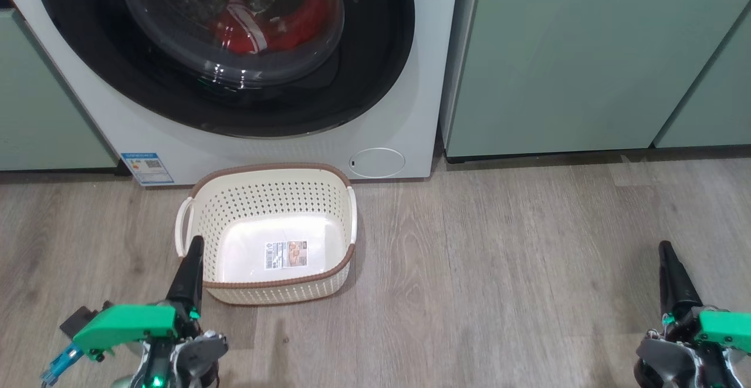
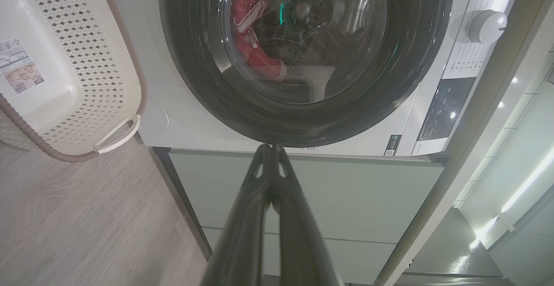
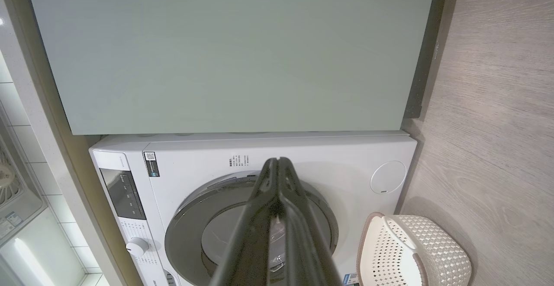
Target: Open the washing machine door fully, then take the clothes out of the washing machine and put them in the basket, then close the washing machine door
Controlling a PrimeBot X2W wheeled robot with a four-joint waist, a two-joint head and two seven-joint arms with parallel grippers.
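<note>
While the left gripper (image 1: 196, 246) and right gripper (image 1: 665, 248) are hanging clenched and empty, the washing machine door (image 1: 375, 53) is sitting shut over the soft red clothes (image 1: 293, 24), and its stiff, slick black rim is probably calling for a hooking pull at its edge.

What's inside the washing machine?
Red clothes with white stripes show through the clear window of the washing machine door. Its black rim hides the rest of the drum.

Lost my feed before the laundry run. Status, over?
Left gripper and right gripper shut, empty. Washing machine door closed, clothes inside. Basket empty on the floor below the door; nothing else in the way.
</note>
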